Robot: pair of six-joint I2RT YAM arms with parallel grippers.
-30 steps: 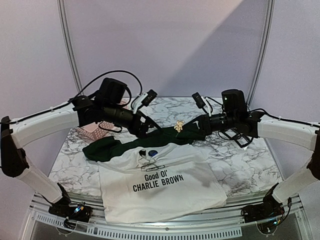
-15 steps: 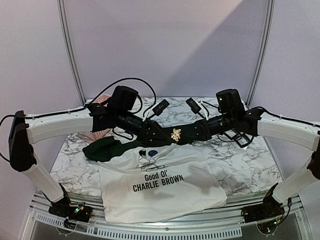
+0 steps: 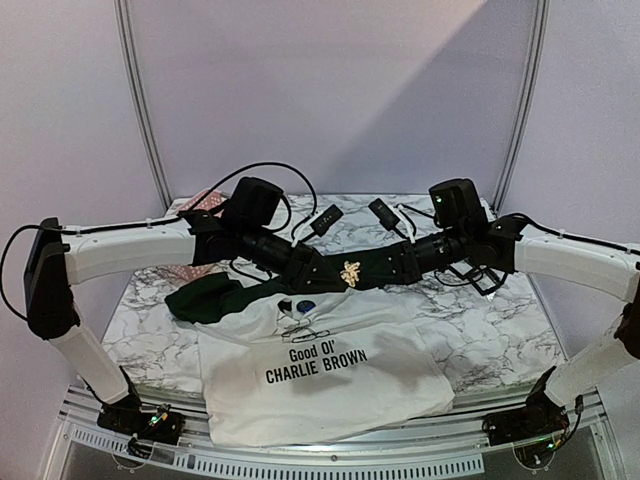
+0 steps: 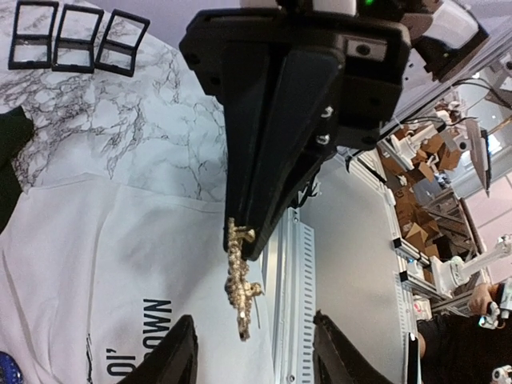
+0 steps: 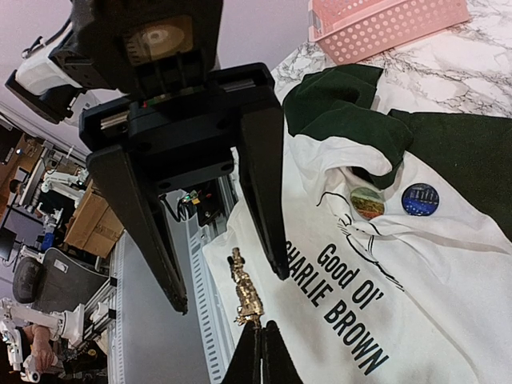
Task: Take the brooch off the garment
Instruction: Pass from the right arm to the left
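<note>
The white T-shirt [image 3: 330, 375] with dark green sleeves and "Good Ol' CHARLIE BROWN" print lies flat on the marble table; it also shows in the right wrist view [image 5: 400, 272] and the left wrist view [image 4: 88, 272]. My right gripper [image 3: 366, 271] [image 5: 258, 352] is shut on the end of a small gold brooch [image 3: 351, 270] [image 5: 246, 292] [image 4: 240, 284] and holds it in the air above the shirt, clear of the cloth. My left gripper [image 3: 334, 271] [image 4: 252, 360] is open, its fingers [image 5: 264, 192] on either side of the brooch without touching it.
Two round badges, one brownish [image 5: 367, 202] and one blue [image 5: 420, 199] [image 3: 306, 307], sit near the shirt's collar. A pink basket [image 5: 384, 24] [image 3: 185, 265] stands at the table's back left. Three black frames [image 4: 72, 36] lie on the marble.
My left gripper has swung right and closed in on the brooch, now straddling it. My right gripper has moved the brooch slightly left and down.
</note>
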